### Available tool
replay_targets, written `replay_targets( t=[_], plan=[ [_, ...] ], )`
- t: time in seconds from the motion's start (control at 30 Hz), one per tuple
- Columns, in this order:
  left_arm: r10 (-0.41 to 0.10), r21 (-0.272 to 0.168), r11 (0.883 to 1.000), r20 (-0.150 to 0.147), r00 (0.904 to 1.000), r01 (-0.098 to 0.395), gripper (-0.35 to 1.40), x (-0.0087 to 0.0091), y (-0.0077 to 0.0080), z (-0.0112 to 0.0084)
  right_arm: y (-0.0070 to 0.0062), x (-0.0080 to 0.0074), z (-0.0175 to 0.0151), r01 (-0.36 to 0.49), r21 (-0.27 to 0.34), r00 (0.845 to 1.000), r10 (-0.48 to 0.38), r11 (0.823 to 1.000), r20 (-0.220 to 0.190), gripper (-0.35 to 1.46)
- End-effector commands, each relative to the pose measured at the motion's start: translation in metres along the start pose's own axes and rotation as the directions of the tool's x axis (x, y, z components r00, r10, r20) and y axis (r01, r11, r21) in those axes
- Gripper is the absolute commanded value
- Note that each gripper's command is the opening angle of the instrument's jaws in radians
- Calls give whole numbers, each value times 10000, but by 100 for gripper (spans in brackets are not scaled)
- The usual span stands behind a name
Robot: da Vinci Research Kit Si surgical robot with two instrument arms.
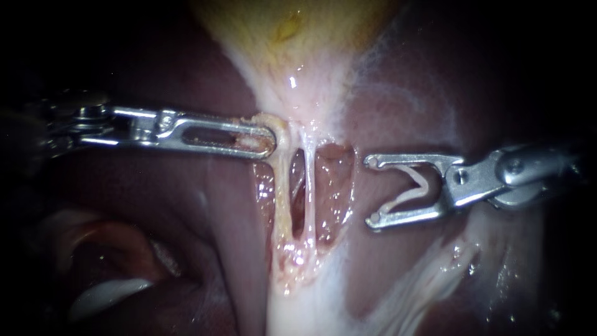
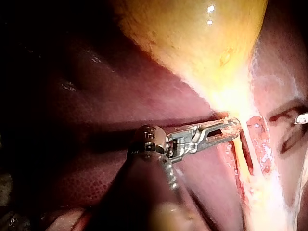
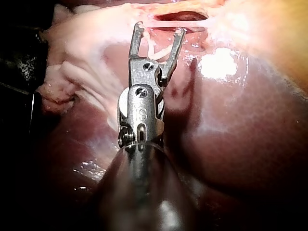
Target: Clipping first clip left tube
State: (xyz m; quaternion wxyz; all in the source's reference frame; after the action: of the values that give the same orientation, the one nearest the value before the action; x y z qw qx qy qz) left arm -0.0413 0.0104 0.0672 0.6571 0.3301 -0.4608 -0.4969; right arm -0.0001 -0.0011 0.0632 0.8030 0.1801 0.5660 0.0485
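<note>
The gallbladder (image 1: 280, 25) lies far and central, with the liver (image 1: 155, 205) beneath and on both sides. From it two tubes run nearward, the left tube (image 1: 283, 193) just beside the right tube (image 1: 309, 186). The left instrument (image 1: 267, 140) comes from the left and grips the left tube's far end. The right instrument (image 1: 373, 191) sits right of both tubes, apart from them, a clip (image 1: 407, 198) between its spread jaws.

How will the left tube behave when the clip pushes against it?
Left tube looks thin with open gaps beside it: probably floppy, bending aside. Its wet shine suggests it may slip along the clip. Being so thin, it could tear if tugged.
</note>
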Motion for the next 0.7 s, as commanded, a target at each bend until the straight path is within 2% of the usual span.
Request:
replay_targets(
  t=[0.03, 0.2, 0.47, 0.7],
  plan=[
    [-3, 2, 10000, -2, 10000, 3, -35, 0, -1, -1, 0, 0, 0, 0, 0, 10000, 0, 10000, 2, 50],
    [-24, 33, 10000, -31, 10000, 24, -35, -1, -6, -10, 0, 0, 0, 0, 28, 10000, 0, 10000, -7, 50],
    [-148, 118, 9998, -151, 9998, 149, -35, -8, -38, -38, 0, 0, 2, 4, 20, 10000, -4, 10000, -4, 50],
    [-268, 127, 9996, -58, 9996, 269, -35, -13, -52, -51, -3, -4, 15, 48, 84, 10000, -47, 10000, -21, 50]
  ],
)
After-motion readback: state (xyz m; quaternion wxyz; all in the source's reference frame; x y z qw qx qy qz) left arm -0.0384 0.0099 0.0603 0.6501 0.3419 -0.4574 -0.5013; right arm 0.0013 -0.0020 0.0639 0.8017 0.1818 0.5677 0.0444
